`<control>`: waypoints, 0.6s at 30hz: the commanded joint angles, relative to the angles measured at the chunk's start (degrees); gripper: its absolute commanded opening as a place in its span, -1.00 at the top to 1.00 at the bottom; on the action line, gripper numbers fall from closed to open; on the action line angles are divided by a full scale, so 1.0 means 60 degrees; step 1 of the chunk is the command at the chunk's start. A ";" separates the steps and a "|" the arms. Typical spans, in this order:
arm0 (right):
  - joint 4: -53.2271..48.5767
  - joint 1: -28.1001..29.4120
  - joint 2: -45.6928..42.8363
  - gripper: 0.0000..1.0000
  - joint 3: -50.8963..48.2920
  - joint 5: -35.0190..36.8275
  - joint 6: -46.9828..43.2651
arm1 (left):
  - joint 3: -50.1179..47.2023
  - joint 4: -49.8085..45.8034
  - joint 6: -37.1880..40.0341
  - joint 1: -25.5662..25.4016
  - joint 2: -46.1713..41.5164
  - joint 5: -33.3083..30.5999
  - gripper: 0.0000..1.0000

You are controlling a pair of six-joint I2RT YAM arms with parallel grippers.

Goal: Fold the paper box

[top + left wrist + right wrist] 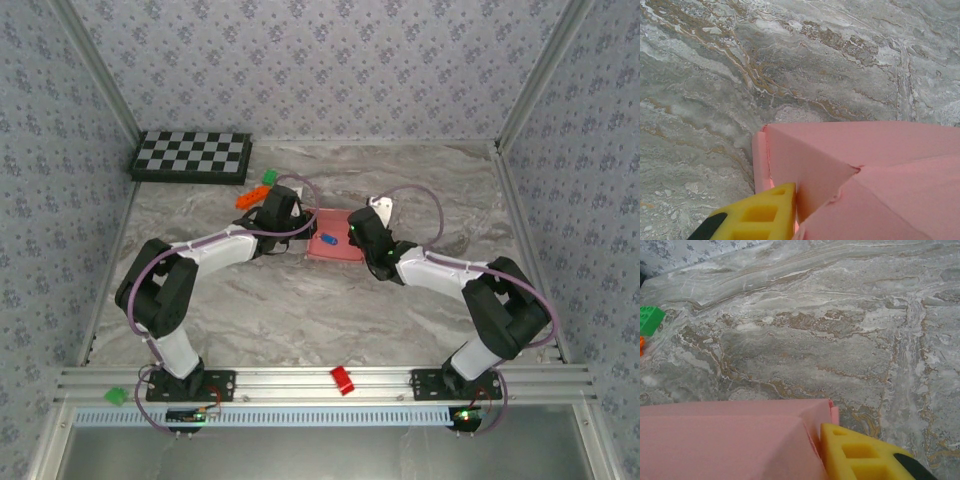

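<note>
The pink paper box (337, 248) lies partly folded in the middle of the marble table, between the two arms. My left gripper (302, 229) is at its left end. In the left wrist view one yellow finger (760, 216) presses the outside of a raised end flap of the box (865, 165); the other finger is hidden behind the card. My right gripper (354, 233) is at the right end. There a yellow finger (860, 460) sits against the box's (725, 440) end wall, with its partner hidden. Both grippers are partly open at the card walls.
A small blue thing (326, 240) shows over the box between the grippers. Orange (250, 196) and green (268, 178) blocks lie behind the left gripper. A checkerboard (190, 157) stands at the back left. A red block (342, 380) and a green block (116, 396) rest on the front rail.
</note>
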 commanded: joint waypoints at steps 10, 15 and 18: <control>-0.0172 0.0056 0.0187 0.58 0.0356 -0.0170 0.0270 | -0.0047 0.0095 -0.0085 -0.0081 -0.0224 -0.0034 0.67; -0.0109 0.0088 0.0268 0.58 0.0247 -0.0134 0.0298 | -0.0192 0.0189 -0.0099 -0.0086 -0.0246 -0.0044 0.67; 0.0014 0.0121 0.0210 0.58 0.0079 -0.0098 0.0296 | -0.0321 0.0249 -0.0106 -0.0076 -0.0297 -0.0058 0.67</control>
